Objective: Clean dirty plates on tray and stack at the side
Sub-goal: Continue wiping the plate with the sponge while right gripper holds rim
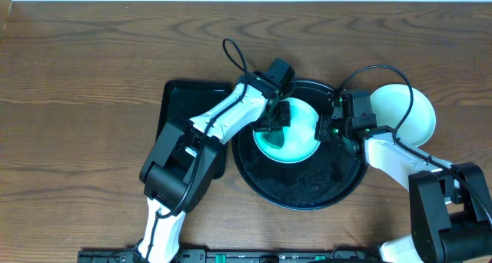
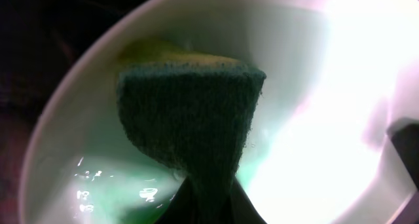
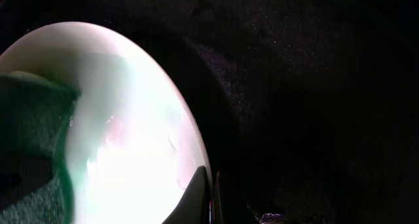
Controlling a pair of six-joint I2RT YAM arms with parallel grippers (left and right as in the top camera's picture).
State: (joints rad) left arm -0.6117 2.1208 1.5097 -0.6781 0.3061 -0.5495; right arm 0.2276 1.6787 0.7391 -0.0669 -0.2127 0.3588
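Note:
A mint-green plate (image 1: 296,136) stands tilted on the round black tray (image 1: 307,190). My right gripper (image 1: 329,128) is shut on its right rim; in the right wrist view the fingers (image 3: 196,201) pinch the plate (image 3: 131,132) edge. My left gripper (image 1: 278,115) is shut on a dark green sponge (image 2: 190,112) with a yellow backing, pressed against the plate's face (image 2: 314,119). The sponge (image 3: 29,119) also shows at the left of the right wrist view. Another pale plate (image 1: 407,113) lies on the table to the right of the tray.
A smaller rectangular black tray (image 1: 188,101) lies left of the round tray, under my left arm. The wooden table (image 1: 77,101) spreads all round. The round tray's dark floor (image 3: 301,86) fills the right wrist view behind the plate.

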